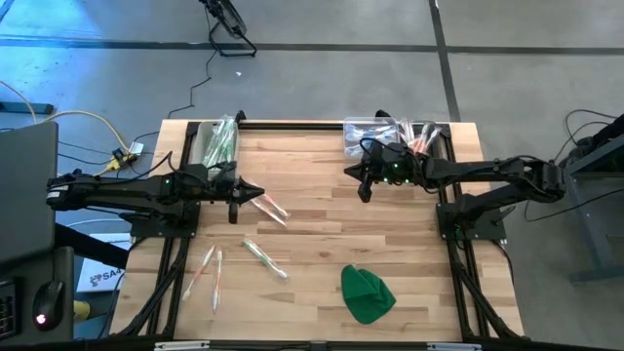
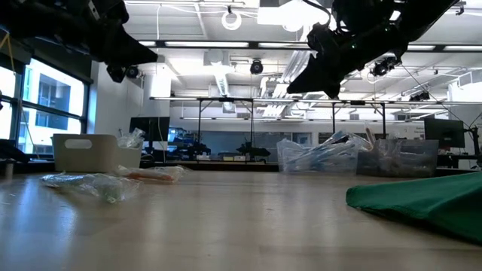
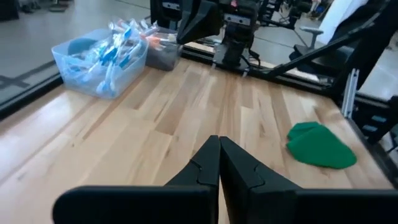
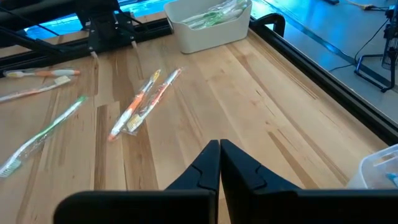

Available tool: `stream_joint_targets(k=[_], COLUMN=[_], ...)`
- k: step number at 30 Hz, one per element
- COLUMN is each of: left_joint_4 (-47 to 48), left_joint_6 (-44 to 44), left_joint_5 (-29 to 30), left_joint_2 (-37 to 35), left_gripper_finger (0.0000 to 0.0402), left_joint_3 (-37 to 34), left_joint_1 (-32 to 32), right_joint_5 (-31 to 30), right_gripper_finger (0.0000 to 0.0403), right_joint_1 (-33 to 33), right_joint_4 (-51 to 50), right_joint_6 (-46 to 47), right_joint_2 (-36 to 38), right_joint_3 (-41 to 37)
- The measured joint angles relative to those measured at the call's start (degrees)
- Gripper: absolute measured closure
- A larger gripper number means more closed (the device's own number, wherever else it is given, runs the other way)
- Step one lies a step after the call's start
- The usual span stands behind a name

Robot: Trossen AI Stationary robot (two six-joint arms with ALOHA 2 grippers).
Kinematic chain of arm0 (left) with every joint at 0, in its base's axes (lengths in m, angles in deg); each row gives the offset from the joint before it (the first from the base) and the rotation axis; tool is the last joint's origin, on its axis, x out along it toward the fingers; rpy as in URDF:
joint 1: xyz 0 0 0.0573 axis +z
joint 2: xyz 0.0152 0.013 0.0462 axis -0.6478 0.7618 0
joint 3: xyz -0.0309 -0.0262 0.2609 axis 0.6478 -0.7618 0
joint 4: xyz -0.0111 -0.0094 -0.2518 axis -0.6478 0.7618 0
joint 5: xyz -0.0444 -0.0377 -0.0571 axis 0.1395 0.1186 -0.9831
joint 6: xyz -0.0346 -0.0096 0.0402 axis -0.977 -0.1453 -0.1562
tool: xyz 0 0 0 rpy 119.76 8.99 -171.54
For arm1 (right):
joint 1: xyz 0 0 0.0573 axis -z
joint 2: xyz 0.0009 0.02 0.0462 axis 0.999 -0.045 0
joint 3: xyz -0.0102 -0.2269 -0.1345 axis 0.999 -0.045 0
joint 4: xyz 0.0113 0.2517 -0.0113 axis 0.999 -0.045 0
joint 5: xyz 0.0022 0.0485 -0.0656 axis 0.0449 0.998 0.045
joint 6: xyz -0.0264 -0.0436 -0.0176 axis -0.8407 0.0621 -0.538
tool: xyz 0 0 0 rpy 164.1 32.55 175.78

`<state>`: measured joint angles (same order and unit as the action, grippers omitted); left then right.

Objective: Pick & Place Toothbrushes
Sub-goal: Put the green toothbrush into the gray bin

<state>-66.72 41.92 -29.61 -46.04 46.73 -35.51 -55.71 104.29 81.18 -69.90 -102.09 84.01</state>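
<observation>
Several wrapped toothbrushes lie flat on the wooden table: two orange ones (image 1: pixel 271 208) (image 4: pixel 143 102) just off my left gripper's tip, a green one (image 1: pixel 265 258) (image 4: pixel 46 134) nearer the front, and two more (image 1: pixel 208 273) at the front left. My left gripper (image 1: pixel 255 192) (image 3: pixel 219 142) hovers above the table at left centre, shut and empty. My right gripper (image 1: pixel 357 177) (image 4: pixel 219 146) hovers at the far right centre, also shut and empty. More toothbrushes fill a white bin (image 1: pixel 219 141) (image 4: pixel 208 25) and a clear bin (image 3: pixel 102 59).
A green cloth lump (image 1: pixel 368 292) (image 3: pixel 320 146) lies at the front right. The clear bins (image 1: pixel 395 135) stand at the far right edge and the white bin at the far left. Bare wood lies between the two grippers.
</observation>
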Motion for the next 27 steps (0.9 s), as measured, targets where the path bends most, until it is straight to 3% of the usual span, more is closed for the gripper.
stream_joint_targets(k=[10, 17, 23, 27], left_joint_4=[0.0, 0.9, 12.9, 21.5], left_joint_6=[2.1, 2.0, -1.2, -5.5], left_joint_5=[0.8, 8.3, 18.0, 19.8], left_joint_2=[4.2, 8.5, 11.8, 14.6], left_gripper_finger=[0.0401, 0.0401, 0.0402, 0.0401], left_joint_3=[0.0, 0.5, 6.6, 11.8], left_joint_1=[-0.5, -8.1, -15.1, -17.7], right_joint_5=[0.0, -0.1, -0.2, -0.2], right_gripper_finger=[0.0399, 0.0399, 0.0399, 0.0399], right_joint_1=[0.0, 0.0, 0.0, 0.0], right_joint_4=[0.0, -0.1, -0.1, 0.0], right_joint_6=[0.0, 0.0, 0.0, 0.0], right_joint_2=[-0.2, -0.2, -0.2, -0.2], right_joint_3=[0.0, 0.0, 0.0, 0.0])
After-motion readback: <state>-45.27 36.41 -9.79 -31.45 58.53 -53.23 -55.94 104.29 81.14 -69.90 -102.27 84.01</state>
